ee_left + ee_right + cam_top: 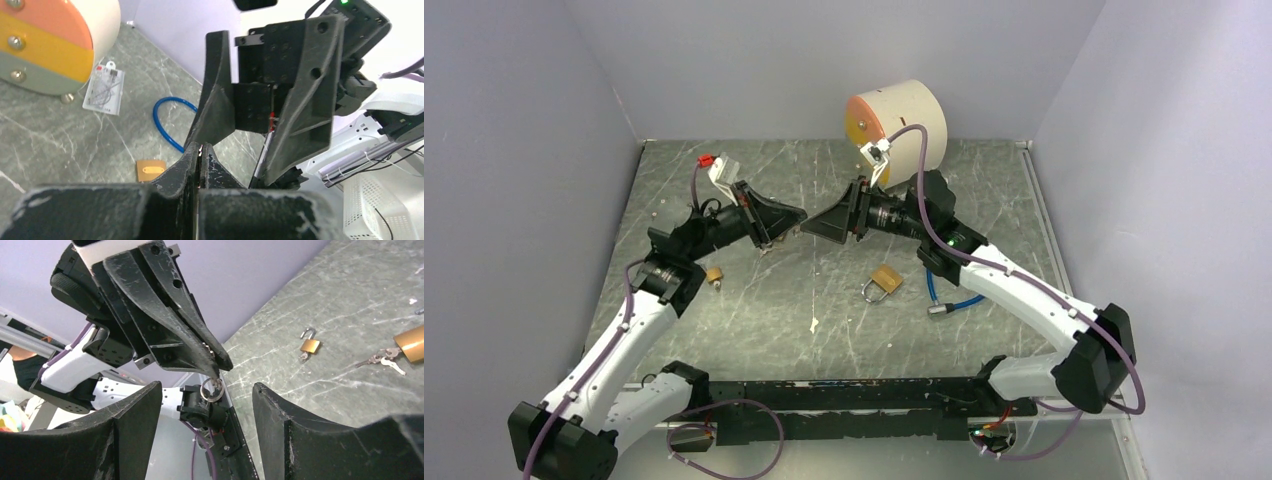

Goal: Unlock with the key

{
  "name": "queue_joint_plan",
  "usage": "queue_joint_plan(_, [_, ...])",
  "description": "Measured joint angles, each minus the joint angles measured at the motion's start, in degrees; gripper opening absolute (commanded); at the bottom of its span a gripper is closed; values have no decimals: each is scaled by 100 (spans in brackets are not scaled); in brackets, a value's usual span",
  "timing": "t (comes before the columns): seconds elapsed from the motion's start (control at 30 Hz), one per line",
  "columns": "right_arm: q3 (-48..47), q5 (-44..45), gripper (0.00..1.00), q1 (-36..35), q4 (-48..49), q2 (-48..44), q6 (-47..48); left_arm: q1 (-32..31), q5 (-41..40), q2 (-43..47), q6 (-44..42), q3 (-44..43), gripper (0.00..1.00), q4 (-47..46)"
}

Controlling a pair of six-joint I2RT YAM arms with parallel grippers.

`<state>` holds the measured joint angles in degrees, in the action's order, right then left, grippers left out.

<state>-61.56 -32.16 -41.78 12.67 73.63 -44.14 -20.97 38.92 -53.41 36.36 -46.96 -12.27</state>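
Note:
My left gripper [794, 217] is shut on a small key; only a thin metal sliver shows between its fingertips in the left wrist view [201, 150]. In the right wrist view the key's ring [212, 389] hangs from the left gripper's tips. My right gripper [814, 228] is open and empty, tip to tip with the left one above the table; its fingers [135, 412] stand either side of the ring without touching it. A brass padlock [885, 279] lies on the table below and to the right, also in the left wrist view [150, 171].
A second small brass padlock [714, 273] with raised shackle lies by the left arm [310, 344], loose keys [382, 360] near it. A blue cable loop [949, 295], a clear plastic bag [104, 87] and a big cylinder [899, 120] sit at the back right.

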Motion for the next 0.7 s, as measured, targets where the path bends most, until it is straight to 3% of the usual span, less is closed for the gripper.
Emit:
queue_joint_plan(0.13, [-81, -61, 63, -50, 122, 116, 0, -2, 24, 4, -52, -129, 2, -214])
queue_joint_plan(0.27, [-79, -157, 40, -72, 243, 146, -20, -2, 9, -13, 391, -70, 3, -638])
queue_joint_plan(0.5, [-240, -348, 27, -103, 461, 389, -103, -2, 33, -125, 1088, 125, 2, -1478])
queue_joint_plan(0.63, [-243, -348, 3, -103, 531, 428, -157, 0, 37, -195, 1298, 201, 3, -1768])
queue_joint_plan(0.7, [-243, -361, 0, -103, 610, 428, -219, 11, 20, -199, 1384, 223, 3, -1897])
